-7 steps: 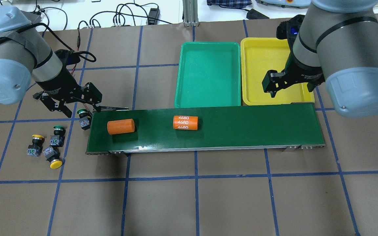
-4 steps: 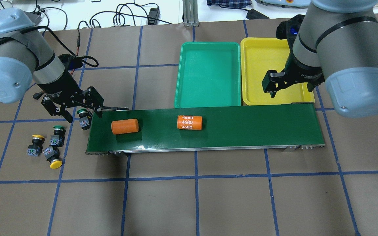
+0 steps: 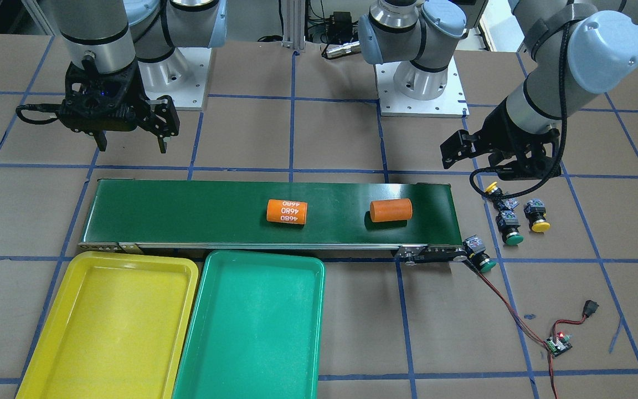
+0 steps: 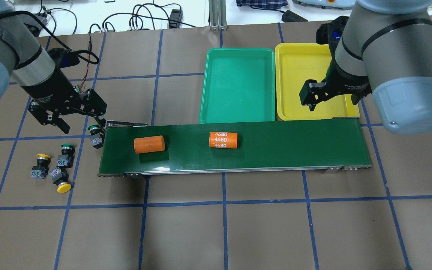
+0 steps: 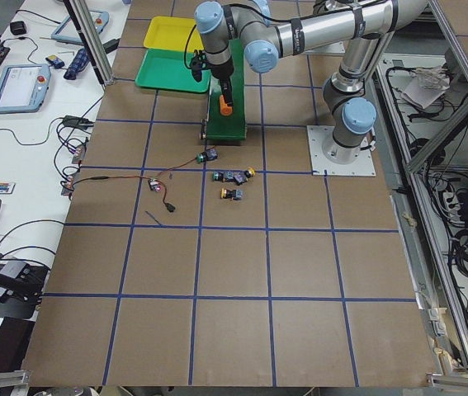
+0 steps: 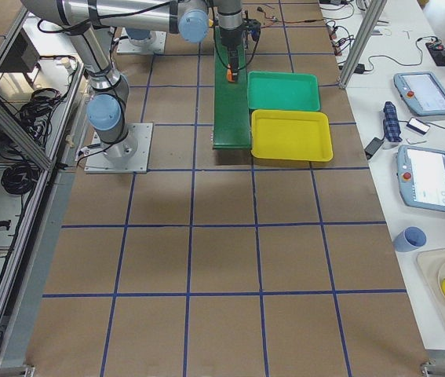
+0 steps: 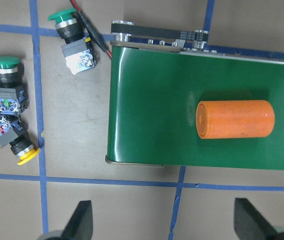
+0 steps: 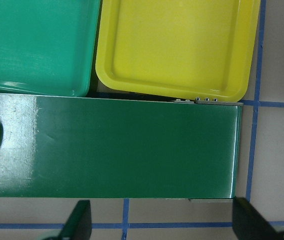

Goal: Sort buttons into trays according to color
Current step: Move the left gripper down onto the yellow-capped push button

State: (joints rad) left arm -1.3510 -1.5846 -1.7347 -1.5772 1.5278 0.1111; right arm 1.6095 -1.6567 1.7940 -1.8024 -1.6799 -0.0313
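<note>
Four buttons lie on the brown table off the belt's left end. One green button (image 4: 96, 135) is against the belt end and another green button (image 4: 66, 154) lies nearer. Two yellow buttons (image 4: 40, 165) (image 4: 61, 182) lie beside them. My left gripper (image 4: 83, 123) hangs open and empty just behind the buttons; in its wrist view they show as green caps (image 7: 74, 42) (image 7: 6, 82) and a yellow one (image 7: 14, 142). My right gripper (image 3: 132, 145) hovers open and empty over the belt's right end by the yellow tray (image 4: 298, 82). The green tray (image 4: 238, 86) is beside it; both hold nothing.
A long dark-green conveyor belt (image 4: 276, 146) runs across the table with two orange cylinders (image 4: 149, 144) (image 4: 223, 140) lying on it. Red and black wires run from the belt's left end to a small board (image 3: 557, 343).
My left gripper has risen a little, staying open. Both orange cylinders have travelled right along the belt. The right arm has not moved.
</note>
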